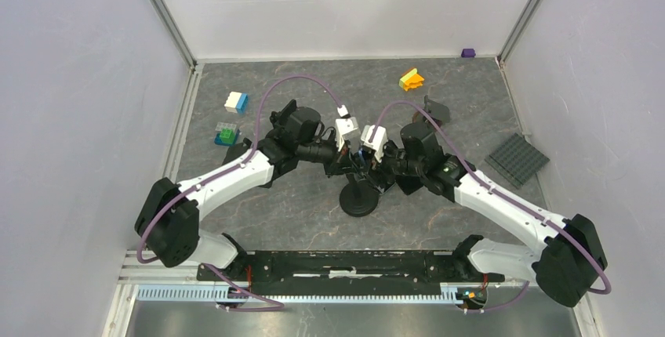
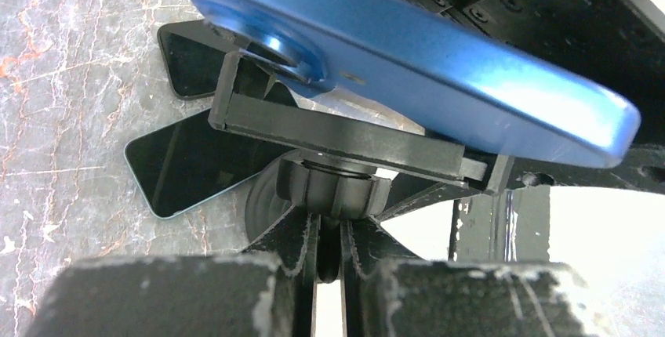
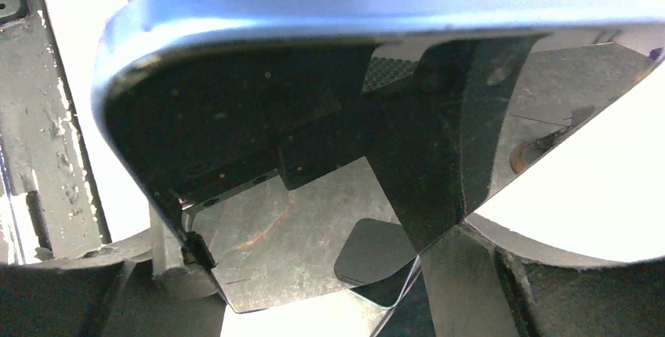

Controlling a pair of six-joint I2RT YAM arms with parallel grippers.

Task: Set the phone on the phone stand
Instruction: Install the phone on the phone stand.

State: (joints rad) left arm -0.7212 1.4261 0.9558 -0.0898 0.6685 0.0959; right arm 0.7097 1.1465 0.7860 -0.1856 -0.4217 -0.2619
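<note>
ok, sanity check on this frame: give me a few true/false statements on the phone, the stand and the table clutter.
1. The phone is blue. True.
2. The phone lies flat on the table. False: it is tilted over the cradle of the phone stand; whether the two touch cannot be told.
3. The stand has a round black base. True.
4. The dark grey baseplate lies on the table's left side. False: it is on the right side, near the wall.
5. Both arms are parked away from the stand. False: the left arm and the right arm both reach in over it.
</note>
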